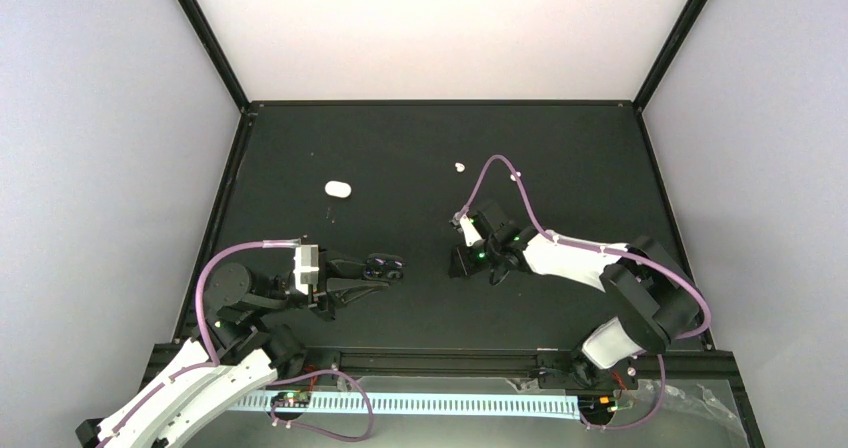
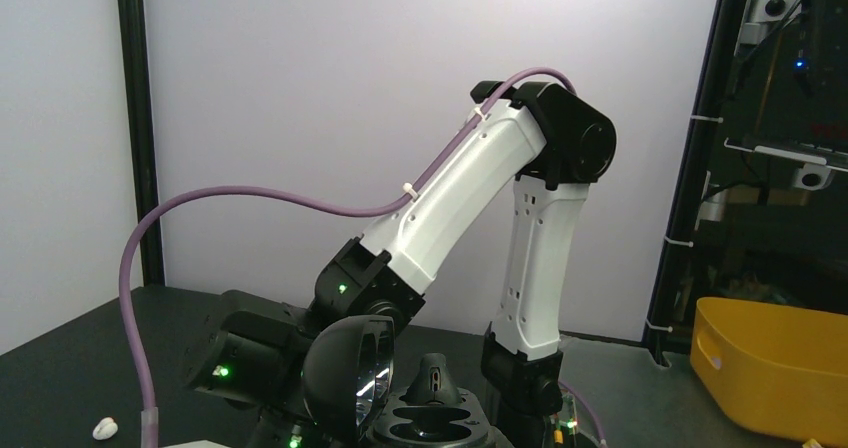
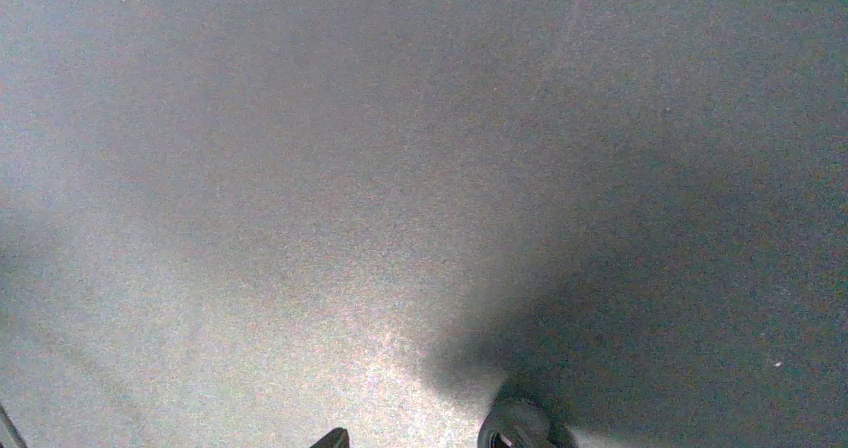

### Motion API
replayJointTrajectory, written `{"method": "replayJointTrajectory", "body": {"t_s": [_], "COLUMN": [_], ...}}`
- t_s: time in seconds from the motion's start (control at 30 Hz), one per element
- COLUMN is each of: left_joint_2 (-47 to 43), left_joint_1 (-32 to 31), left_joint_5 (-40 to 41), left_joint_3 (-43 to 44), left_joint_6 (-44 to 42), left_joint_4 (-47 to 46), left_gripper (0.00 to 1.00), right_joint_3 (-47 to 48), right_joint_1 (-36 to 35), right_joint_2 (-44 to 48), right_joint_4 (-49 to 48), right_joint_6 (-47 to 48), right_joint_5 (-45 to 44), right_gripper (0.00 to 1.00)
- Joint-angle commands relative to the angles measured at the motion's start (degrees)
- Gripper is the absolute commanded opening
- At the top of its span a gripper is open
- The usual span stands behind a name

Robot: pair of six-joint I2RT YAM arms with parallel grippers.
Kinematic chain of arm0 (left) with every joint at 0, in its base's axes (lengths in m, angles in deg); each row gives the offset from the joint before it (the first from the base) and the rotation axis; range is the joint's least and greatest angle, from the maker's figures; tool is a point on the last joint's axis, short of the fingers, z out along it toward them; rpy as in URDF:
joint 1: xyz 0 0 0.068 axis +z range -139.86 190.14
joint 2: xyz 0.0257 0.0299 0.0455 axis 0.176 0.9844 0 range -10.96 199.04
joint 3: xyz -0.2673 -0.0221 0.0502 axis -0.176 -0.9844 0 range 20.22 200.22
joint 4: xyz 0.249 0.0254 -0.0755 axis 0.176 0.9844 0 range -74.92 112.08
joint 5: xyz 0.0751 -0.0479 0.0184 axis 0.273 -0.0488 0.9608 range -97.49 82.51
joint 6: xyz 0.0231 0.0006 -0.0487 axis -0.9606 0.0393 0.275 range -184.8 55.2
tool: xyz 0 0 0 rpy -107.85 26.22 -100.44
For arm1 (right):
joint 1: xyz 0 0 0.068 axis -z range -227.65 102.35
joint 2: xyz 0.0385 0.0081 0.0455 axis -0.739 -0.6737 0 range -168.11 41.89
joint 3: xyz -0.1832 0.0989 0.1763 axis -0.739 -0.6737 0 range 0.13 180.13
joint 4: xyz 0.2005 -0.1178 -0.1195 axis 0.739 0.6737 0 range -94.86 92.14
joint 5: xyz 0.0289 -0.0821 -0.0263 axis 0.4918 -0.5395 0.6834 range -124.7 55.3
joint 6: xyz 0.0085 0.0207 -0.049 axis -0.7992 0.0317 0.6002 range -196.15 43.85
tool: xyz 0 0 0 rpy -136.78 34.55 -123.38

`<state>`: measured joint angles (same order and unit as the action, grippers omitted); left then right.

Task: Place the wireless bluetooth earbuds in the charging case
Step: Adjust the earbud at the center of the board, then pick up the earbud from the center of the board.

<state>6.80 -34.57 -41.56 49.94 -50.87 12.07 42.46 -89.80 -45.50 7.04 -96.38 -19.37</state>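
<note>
Well, left gripper [image 1: 372,272] clenches the open case [image 1: 386,265]; right gripper [image 1: 462,261] hangs low over the table [image 1: 560,148], jaws I can't tell. One white bud [image 1: 459,167] lies beyond it.

A: What did the room look like?
B: Pale lilac-grey walls [image 1: 100,168], black metal corner posts [image 1: 205,38], a matte black tabletop [image 1: 400,138].
A: Anything past that?
B: A yellow plastic bin [image 2: 780,368] sat past one post.

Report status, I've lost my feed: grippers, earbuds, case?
Left gripper shut on open charging case, wells look empty. Right gripper low, apart from case, grip unclear. White earbud loose, far side. Nothing blocking case.
</note>
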Motion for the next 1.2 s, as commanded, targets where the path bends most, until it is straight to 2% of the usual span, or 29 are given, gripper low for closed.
{"method": "replayJointTrajectory", "body": {"t_s": [0.0, 0.37, 1.17], "left_joint_2": [0.0, 0.0, 0.0], "left_joint_1": [-0.2, -0.2, -0.2], "left_joint_5": [0.3, 0.3, 0.4], "left_joint_3": [0.0, 0.0, -0.1], "left_joint_6": [0.2, 0.2, 0.3], "left_joint_4": [-0.6, -0.6, -0.6], "left_gripper": [0.02, 0.02, 0.02], "right_joint_3": [0.7, 0.3, 0.0], "right_joint_1": [-0.3, -0.4, -0.3], "right_joint_2": [-1.0, 0.0, 1.1], "right_joint_4": [0.0, 1.4, 2.5], "right_joint_6": [0.2, -0.3, -0.8], "right_joint_5": [-2.6, -7.7, -13.4], "right_gripper": [0.41, 0.36, 0.17]}}
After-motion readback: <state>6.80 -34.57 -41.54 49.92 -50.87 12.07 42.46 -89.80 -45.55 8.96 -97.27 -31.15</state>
